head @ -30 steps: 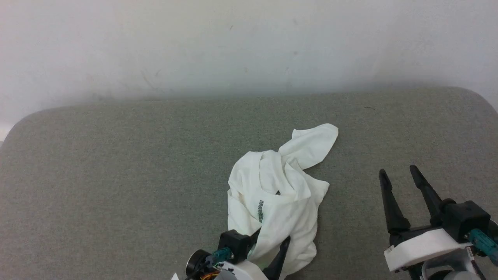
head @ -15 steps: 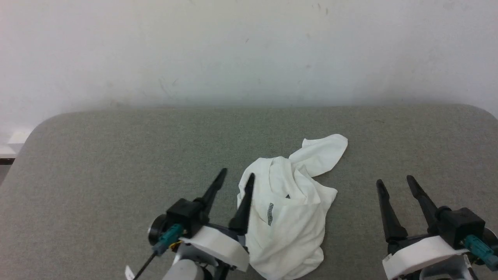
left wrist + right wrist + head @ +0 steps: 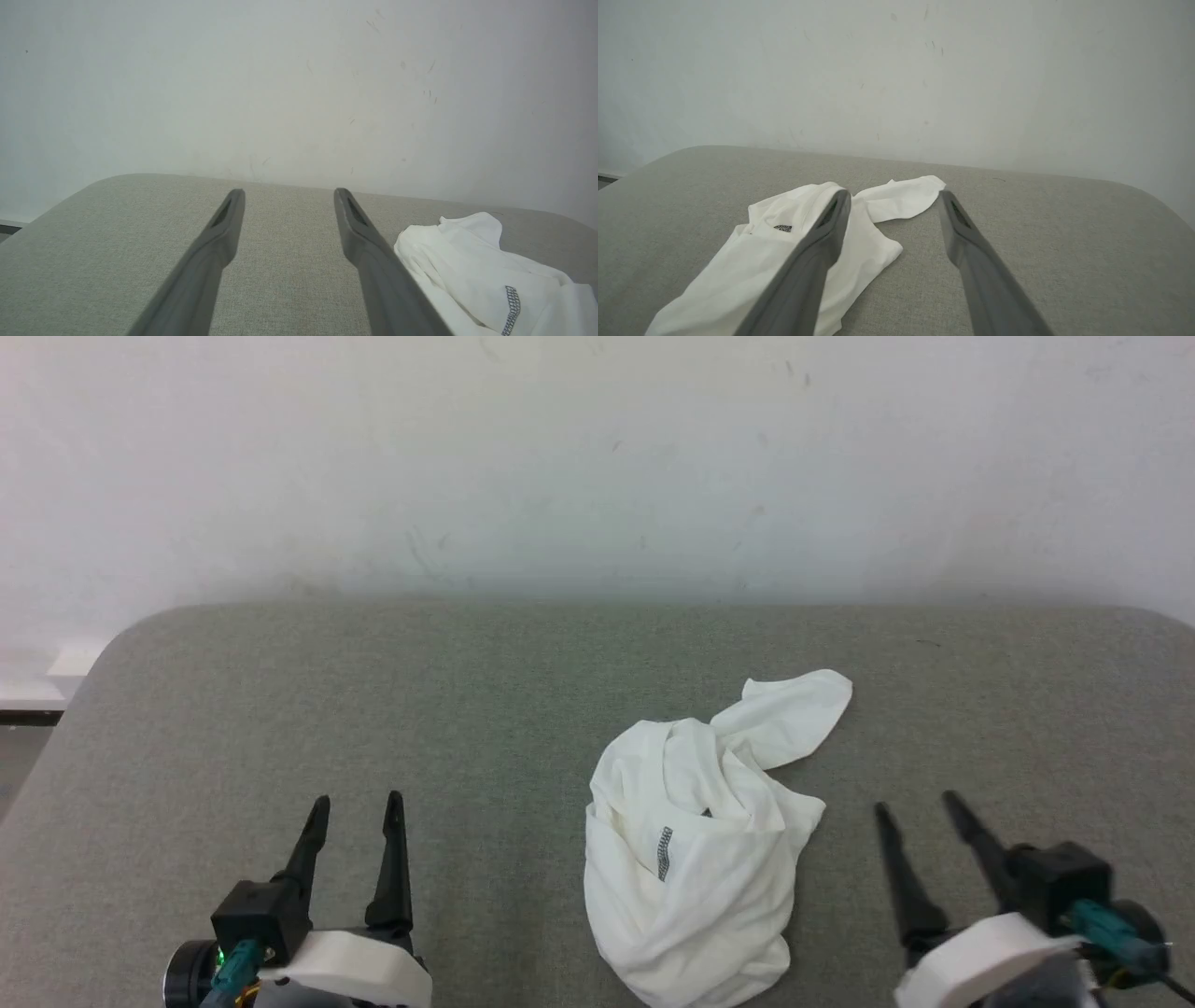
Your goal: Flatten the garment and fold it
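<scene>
- One second ago the left claw (image 3: 358, 798) was at the near edge of the garment (image 3: 691, 859), with cloth over its fingers. Now it stands well apart to the left, spread and empty.
- The right claw (image 3: 915, 803) is spread and empty near the garment's right side, as before.
- The head camera has shifted too, so the garment's small drift is no real move.
- The garment lies in a crumpled heap at the middle of the bench (image 3: 280, 709), with one loose end (image 3: 794, 709) pointing far and right.
- I judge that little was flattened. A new grip is needed, and folding has not begun.
</scene>
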